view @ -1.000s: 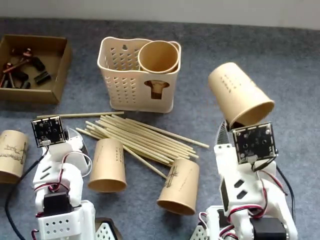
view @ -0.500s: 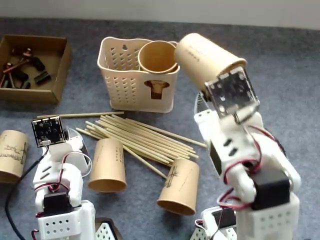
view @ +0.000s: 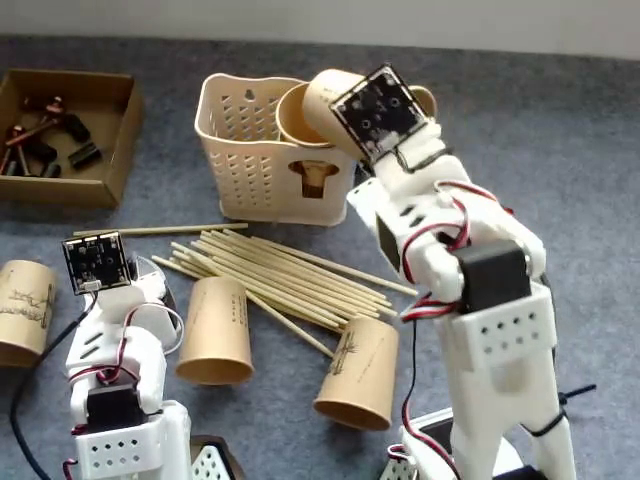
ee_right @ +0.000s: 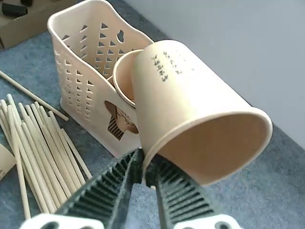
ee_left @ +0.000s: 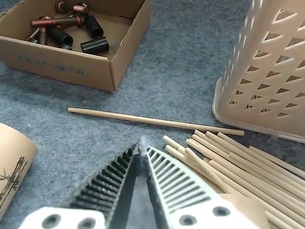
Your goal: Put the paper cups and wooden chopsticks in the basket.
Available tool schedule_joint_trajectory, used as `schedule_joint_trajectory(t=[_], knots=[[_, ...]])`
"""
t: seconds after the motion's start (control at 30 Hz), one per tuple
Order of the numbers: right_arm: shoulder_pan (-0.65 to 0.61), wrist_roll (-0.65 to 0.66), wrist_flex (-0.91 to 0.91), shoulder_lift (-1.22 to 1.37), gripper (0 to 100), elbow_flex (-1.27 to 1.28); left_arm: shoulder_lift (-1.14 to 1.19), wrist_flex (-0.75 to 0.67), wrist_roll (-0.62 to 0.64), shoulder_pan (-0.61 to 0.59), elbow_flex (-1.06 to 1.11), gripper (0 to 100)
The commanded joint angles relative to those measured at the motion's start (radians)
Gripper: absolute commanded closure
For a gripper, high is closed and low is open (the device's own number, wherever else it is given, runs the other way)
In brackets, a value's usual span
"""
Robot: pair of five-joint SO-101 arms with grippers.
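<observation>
**Cup at basket mouth, tilted**

On the right arm, the right jaws are closed, pinching the rim wall of a tan paper cup (ee_right: 190,109). The cup's long axis slants, base toward the cream perforated plastic basket (ee_right: 81,57) and mouth back toward the wrist. The base hangs by a second tan cup (ee_right: 125,76) seated upright in the basket's end; contact unclear. My read is that the drop depends on tipping the cup upright, base down.

The right wrist view shows the pinch. In the high view the camera board (view: 378,110) covers it.

The high view adds three more tan cups (view: 215,330) on their sides on the grey carpeted bench (view: 520,150), beside the pale wooden chopsticks (view: 280,275). The left jaws, closed on nothing, sit nearer those sticks.
</observation>
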Motion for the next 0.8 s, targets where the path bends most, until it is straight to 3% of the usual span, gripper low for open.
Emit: schedule_joint_trajectory(t=[0.0,0.77], knots=[[-0.005,0.038,-0.004,0.065,99.2,-0.07,-0.007,-0.017,0.0,-0.012,-0.004,99],[-0.002,0.419,0.004,0.186,98.9,-0.154,-0.007,-0.018,0.0,-0.01,-0.004,99]])
